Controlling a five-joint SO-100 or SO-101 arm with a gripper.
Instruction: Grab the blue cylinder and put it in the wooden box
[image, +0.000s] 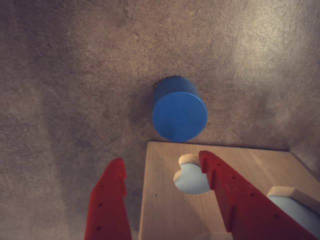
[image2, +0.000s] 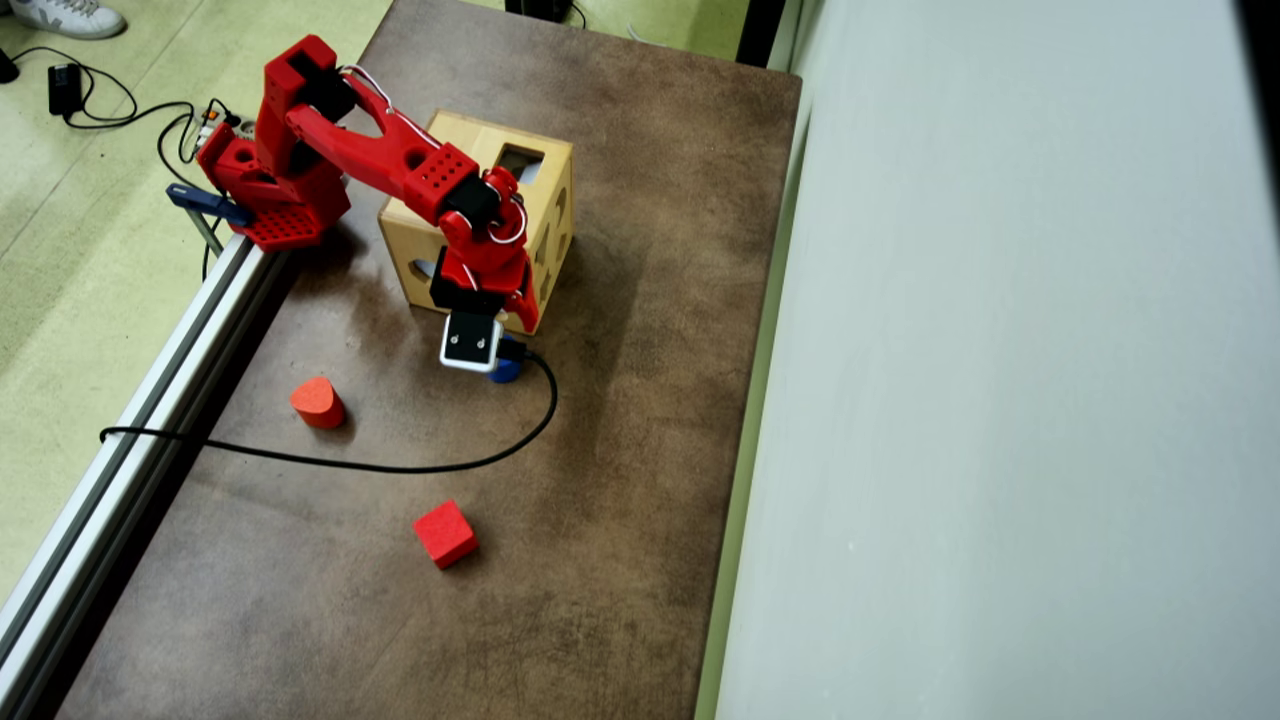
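cylinder (image2: 507, 371) just before wooden box (image2: 480, 215), two blocks (image2: 318, 402) nearer

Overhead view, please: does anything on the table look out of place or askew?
Only the black cable, which trails loosely across the table between the red blocks; the blue cylinder stands upright beside the wooden box.

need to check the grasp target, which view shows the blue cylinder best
The wrist view: the blue cylinder stands in full sight on the table, just beyond the wooden box, with the open gripper short of it. In the overhead view only a blue sliver shows beneath the wrist camera.
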